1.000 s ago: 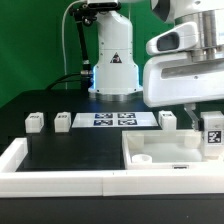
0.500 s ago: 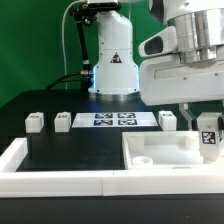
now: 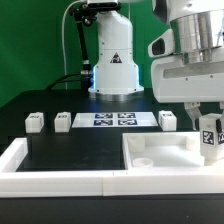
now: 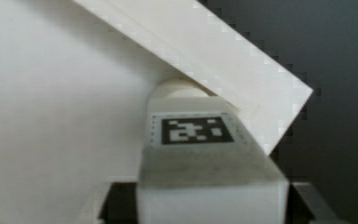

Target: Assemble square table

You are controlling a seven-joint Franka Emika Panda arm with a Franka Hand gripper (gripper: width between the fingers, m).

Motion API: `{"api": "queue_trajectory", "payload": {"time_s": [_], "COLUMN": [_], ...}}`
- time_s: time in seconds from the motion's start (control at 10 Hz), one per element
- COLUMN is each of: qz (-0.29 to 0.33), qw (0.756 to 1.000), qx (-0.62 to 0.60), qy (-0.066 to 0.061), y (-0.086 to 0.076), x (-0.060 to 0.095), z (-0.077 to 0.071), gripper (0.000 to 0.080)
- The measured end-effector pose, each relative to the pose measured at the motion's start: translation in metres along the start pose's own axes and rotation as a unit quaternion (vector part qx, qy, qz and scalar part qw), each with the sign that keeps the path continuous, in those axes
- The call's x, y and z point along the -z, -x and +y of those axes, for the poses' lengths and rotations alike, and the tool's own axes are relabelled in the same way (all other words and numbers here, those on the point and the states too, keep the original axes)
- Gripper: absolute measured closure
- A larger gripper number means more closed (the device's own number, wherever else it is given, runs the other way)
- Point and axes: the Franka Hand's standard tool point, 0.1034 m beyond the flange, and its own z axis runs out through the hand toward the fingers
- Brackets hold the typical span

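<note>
Looking over the scene, one asked: "What did the gripper (image 3: 208, 122) have?"

"One leg block (image 3: 211, 137), tag facing out, pinched between its fingers (image 4: 123, 203). It was closed on that block and nothing else."

"Had anything shifted?"

"Yes. Over the last second the gripper turned in place. The block stayed at the slab's corner on the exterior view's right."

"What did that mean for the table?"

"I judged it was screwing the leg into a corner hole. In the wrist view the block stood in the slab's corner, inside the rim."

"And the rest?"

"The slab lay flat on the tabletop (image 3: 70, 150). The three other leg blocks (image 3: 63, 119) waited beyond the slab, beside the marker board (image 3: 108, 119), so most of the job remained."
</note>
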Motion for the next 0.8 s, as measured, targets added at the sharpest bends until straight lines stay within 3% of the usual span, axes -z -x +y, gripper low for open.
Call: {"api": "queue_trajectory", "payload": {"time_s": [0.2,0.3,0.4,0.8], "qz": [-0.001,-0.001,0.000,-0.011], "qw": [1.000,1.000,0.997,0.962], "qx": [0.001,0.031,0.078,0.272], "qy": [-0.001,-0.001,-0.002,0.005], "y": [0.0003,-0.0001,-0.0013,0.0003], "x": [-0.0003,0.0000,0.0007,-0.0015], "z": [0.0001,-0.0002,-0.0010,-0.0036], "gripper": [0.0506,0.0313,0.0195,0.0154]}}
